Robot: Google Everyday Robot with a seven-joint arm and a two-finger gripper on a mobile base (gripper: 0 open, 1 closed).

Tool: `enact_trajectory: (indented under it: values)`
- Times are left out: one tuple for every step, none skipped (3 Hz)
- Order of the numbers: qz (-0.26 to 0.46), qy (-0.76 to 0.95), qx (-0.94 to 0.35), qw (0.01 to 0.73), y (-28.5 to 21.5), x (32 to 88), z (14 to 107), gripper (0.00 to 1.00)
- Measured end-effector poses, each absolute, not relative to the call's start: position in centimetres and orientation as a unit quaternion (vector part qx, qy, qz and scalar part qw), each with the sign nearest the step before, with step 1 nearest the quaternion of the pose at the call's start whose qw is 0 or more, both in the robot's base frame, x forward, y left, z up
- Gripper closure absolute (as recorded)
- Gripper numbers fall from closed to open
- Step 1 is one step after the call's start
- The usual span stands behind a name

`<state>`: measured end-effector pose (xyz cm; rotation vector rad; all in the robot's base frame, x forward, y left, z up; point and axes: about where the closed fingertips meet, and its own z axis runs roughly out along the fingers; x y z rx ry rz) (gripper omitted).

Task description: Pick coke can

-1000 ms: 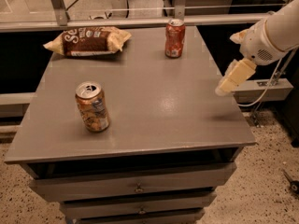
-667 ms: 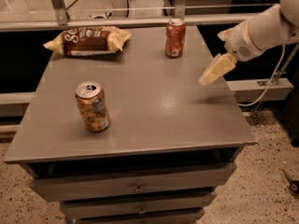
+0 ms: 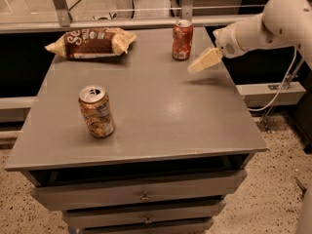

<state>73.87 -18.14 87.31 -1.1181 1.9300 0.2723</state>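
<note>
The coke can (image 3: 182, 40) is red with white markings and a silver top. It stands upright near the far edge of the grey table (image 3: 146, 106), right of the middle. My gripper (image 3: 202, 62) hangs over the table's far right part, just right of the can and slightly nearer, not touching it. The white arm (image 3: 263, 26) reaches in from the upper right.
An orange-gold can (image 3: 96, 111) with a blue and white label stands upright at the front left. A brown and yellow snack bag (image 3: 91, 42) lies at the far left. Drawers (image 3: 141, 196) sit below the tabletop. A rail and glass run behind the table.
My gripper has moved left and farther back across the table's right side, closing in on the coke can. The cans and the bag have not moved.
</note>
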Motion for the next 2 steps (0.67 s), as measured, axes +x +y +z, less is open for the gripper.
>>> enact_trajectory:
  values:
    - [0.133,0.773,-0.407,0.468,-17.9,77.3,87.0,0.00]
    - [0.165,0.763,-0.376,0.500,-16.9,79.4,87.3,0.00]
